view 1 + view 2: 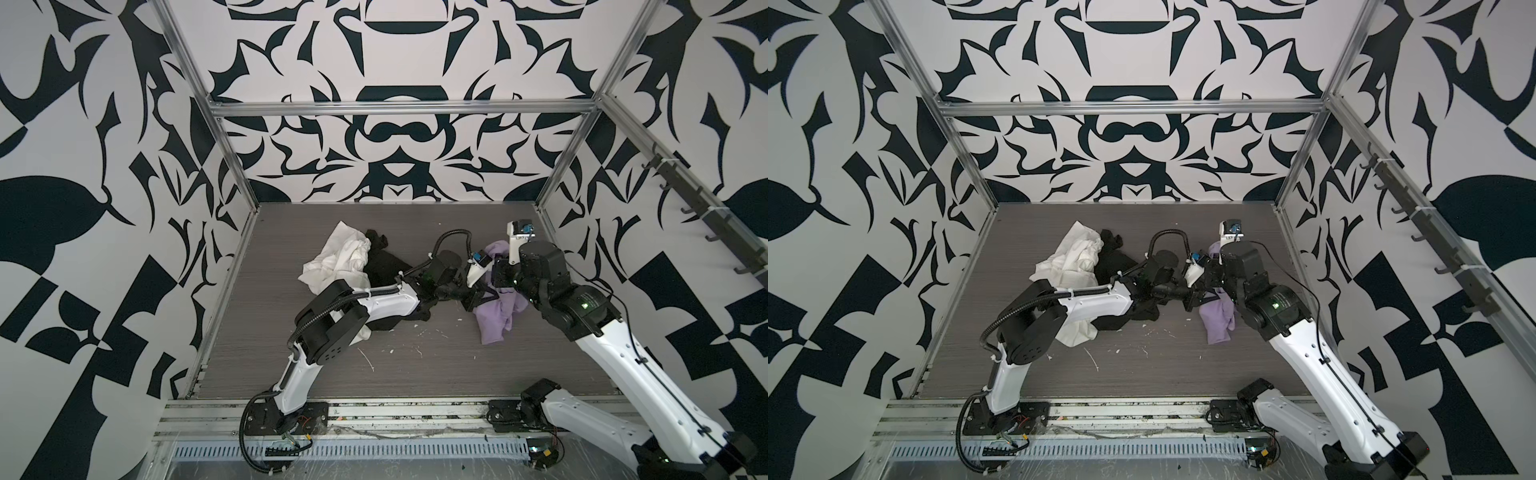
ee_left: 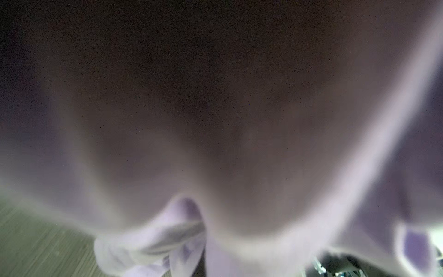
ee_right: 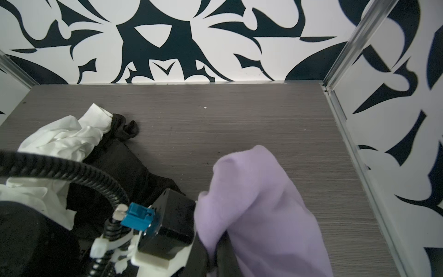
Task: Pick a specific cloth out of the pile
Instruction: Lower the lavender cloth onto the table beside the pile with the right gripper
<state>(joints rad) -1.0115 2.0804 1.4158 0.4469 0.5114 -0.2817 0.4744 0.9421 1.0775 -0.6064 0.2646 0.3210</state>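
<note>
Top views are showing the pile (image 1: 353, 266), white and black, lying left of the lavender cloth (image 1: 496, 318). Gripping that cloth, jaws closed, are left end effector (image 1: 478, 297) and right end effector (image 1: 500, 272). Opposing pulls risk tearing one grip loose.

Pretty clearly a robotics lab test cell, not a home: grey wood-grain tabletop (image 1: 457, 370) boxed in by an aluminium frame (image 1: 399, 108) and black-and-white patterned panels (image 1: 399, 58) behind and beside it, left arm (image 1: 390, 303) and right arm (image 1: 648, 374) bolted to metal rails (image 1: 415, 424) along its near edge.
</note>
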